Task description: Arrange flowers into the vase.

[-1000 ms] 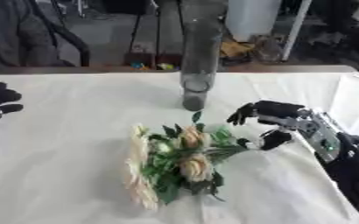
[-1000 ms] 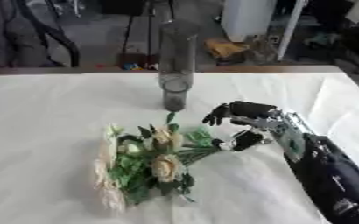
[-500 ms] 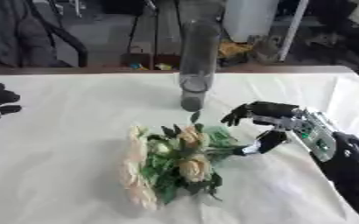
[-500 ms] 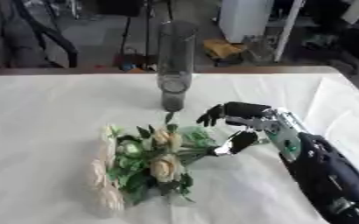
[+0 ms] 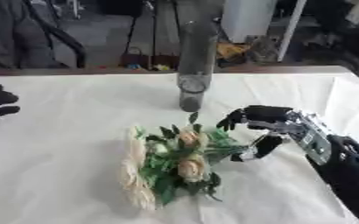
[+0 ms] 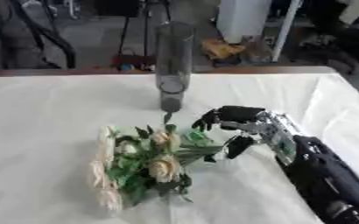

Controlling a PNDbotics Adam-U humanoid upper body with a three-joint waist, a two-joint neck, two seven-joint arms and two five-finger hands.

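Now my right hand (image 5: 268,129) curls, fingers and thumb spread, at the bouquet's (image 5: 173,159) stem end, nothing pinched; vase (image 5: 195,52) stands beyond on the worktop (image 5: 68,127).

clear glass vase (image 6: 173,65) on matt white cloth (image 5: 60,166).

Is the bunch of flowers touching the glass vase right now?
Apart. In the left eye view, bare white tablecloth shows between the base of the vase and the topmost leaf of the flowers, which lie flat.
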